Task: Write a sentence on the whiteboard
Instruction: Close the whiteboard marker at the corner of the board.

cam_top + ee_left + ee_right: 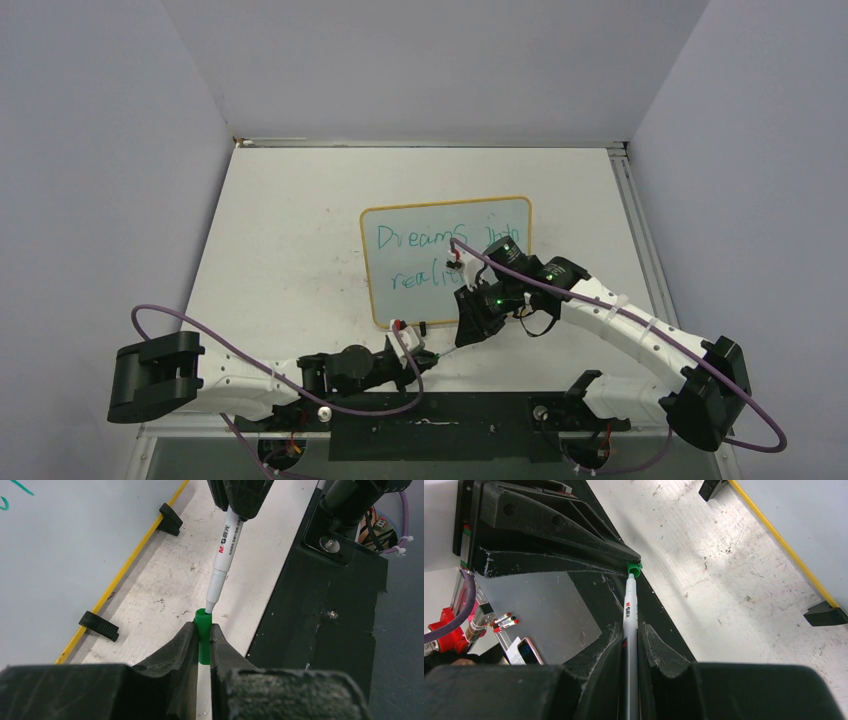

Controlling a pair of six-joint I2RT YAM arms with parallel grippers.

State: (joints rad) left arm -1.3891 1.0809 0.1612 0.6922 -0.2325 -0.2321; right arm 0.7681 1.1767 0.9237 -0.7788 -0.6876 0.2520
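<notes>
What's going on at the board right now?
The green sentence is on the whiteboard, its second line partly hidden by the right arm. Off the board's near edge, the right fingers are shut on the marker and the left fingers are shut on its green cap. The marker's tip sits at the cap's mouth, so this looks like recapping, not yet pushed home.

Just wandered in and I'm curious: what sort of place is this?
Probably a robotics lab test booth: a left arm and right arm bolted at a table edge, plain walls closing it in, a whiteboard bearing green writing.
</notes>
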